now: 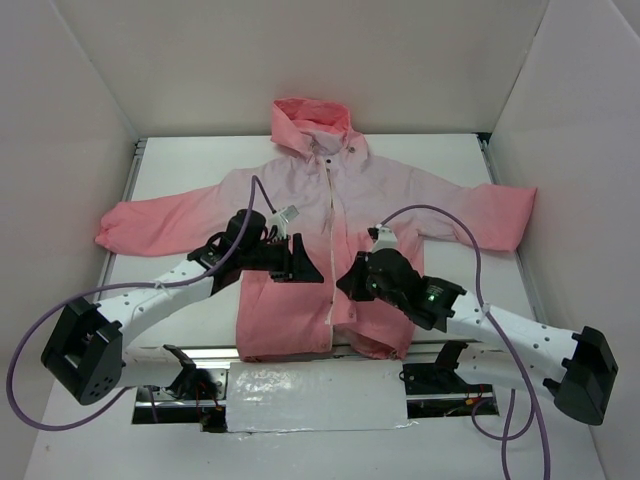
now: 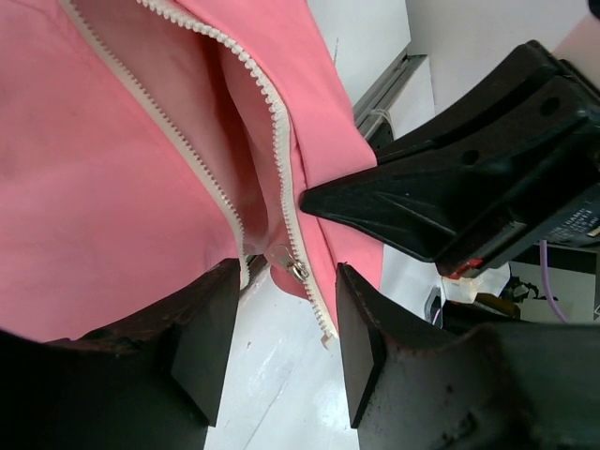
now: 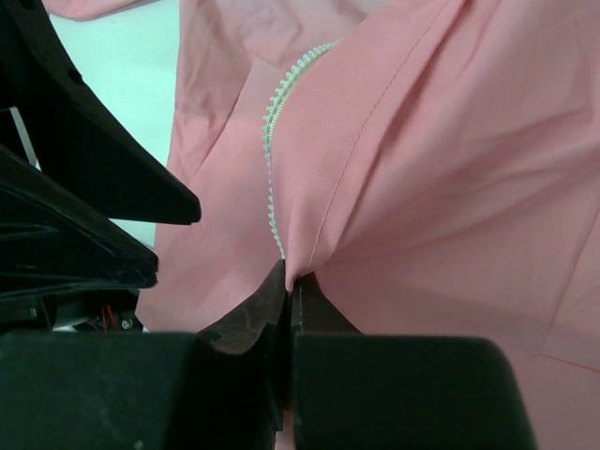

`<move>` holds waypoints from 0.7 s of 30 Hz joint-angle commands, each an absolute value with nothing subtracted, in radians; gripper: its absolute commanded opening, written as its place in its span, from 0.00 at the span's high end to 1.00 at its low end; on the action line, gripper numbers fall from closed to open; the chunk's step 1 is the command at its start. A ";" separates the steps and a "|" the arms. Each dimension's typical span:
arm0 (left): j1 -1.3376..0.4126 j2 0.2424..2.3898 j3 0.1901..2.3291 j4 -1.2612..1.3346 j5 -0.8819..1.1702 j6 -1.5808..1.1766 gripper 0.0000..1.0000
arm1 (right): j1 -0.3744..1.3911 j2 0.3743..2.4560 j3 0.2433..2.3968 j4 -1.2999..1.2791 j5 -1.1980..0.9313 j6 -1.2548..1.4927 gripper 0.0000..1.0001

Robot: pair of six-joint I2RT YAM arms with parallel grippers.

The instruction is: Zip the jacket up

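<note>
The jacket [image 1: 300, 200] lies flat and face up on the white table [image 1: 180, 175], hood at the back and coral hem toward the arms. Its light zipper [image 1: 330, 300] is open at the lower front. My left gripper [image 1: 303, 262] is open over the lower front. In the left wrist view its fingers [image 2: 211, 319] straddle the metal slider [image 2: 293, 268] and the loose end of the zipper tape [image 2: 324, 333] without touching them. My right gripper [image 1: 352, 280] is shut on a fold of the jacket's front edge [image 3: 323, 225], beside the zipper teeth [image 3: 270, 141].
A crinkled white strip [image 1: 315, 395] lies at the near table edge between the arm bases. White walls close in the back and both sides. Purple cables [image 1: 440, 212] arc over the jacket's right side. The right gripper's black body [image 2: 459, 187] is close to my left fingers.
</note>
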State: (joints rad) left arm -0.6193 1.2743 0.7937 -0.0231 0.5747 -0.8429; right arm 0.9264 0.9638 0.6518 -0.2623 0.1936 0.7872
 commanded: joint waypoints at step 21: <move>-0.730 1.336 0.674 0.342 0.703 -0.999 0.33 | 0.920 0.663 0.473 -0.035 0.167 0.828 1.00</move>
State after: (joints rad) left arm -0.7292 1.3441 0.6819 0.2474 0.6708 -0.9768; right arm 0.9222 0.7052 0.5022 -0.1474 0.1944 0.8310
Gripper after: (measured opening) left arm 0.669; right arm 0.017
